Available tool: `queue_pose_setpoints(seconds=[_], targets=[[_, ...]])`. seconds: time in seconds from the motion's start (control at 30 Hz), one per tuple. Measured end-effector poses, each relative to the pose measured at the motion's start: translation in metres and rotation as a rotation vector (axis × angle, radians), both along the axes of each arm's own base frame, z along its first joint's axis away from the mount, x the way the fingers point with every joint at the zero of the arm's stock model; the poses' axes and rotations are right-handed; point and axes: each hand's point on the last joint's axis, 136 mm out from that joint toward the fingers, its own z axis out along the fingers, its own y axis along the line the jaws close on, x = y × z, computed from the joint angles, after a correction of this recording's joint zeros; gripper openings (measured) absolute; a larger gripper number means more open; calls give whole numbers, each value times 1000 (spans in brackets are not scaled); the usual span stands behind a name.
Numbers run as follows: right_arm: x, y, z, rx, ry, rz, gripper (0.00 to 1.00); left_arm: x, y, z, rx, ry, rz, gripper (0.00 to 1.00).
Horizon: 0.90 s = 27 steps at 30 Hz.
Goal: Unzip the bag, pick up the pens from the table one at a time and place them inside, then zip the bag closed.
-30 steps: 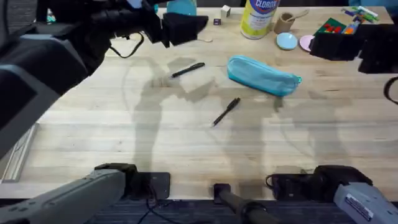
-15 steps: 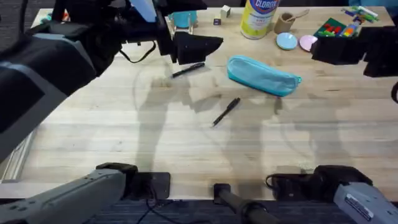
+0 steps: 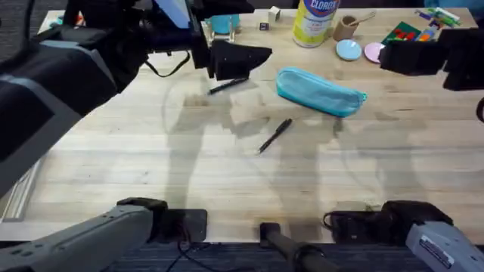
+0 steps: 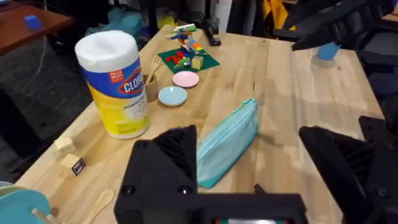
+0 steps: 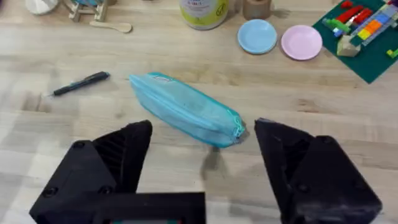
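Note:
The turquoise bag (image 3: 321, 92) lies on the table (image 3: 151, 166) right of centre, and its zipper looks closed. One black pen (image 3: 228, 85) lies to its left, just below my left gripper (image 3: 240, 57), which hovers open above the table. A second pen (image 3: 274, 136) lies in front of the bag. My right gripper (image 3: 393, 59) hangs open at the far right, beyond the bag. In the left wrist view the bag (image 4: 227, 143) lies between the open fingers (image 4: 168, 155). In the right wrist view the bag (image 5: 186, 109) and a pen (image 5: 81, 84) lie ahead of the open gripper (image 5: 208, 155).
Along the far edge stand a Clorox wipes tub (image 3: 314, 23), a light-blue dish (image 3: 349, 50), a pink dish (image 3: 372, 51), a small brown cup (image 3: 346, 27) and a green plate with toy bricks (image 3: 412, 30). The front half of the table is bare wood.
My left gripper has come forward and to the right, ending just above the left pen. The bag and pens have not moved, and the right gripper has barely shifted.

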Motion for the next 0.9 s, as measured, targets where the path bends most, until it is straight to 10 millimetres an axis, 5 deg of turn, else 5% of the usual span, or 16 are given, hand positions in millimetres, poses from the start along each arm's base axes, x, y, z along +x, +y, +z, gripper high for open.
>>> queue_pose_setpoints(seconds=[0.27, 0.5, 0.9], targets=[[2, 0, 3, -1, -14, 0, 996, 1, -9, -2, 27, 47, 9, 991], [2, 0, 3, -3, -17, 2, 996, 12, -40, -9, 114, 70, -49, 991], [3, 0, 3, -3, -17, 2, 996, 23, -73, -85, 230, -1, -186, 991]])
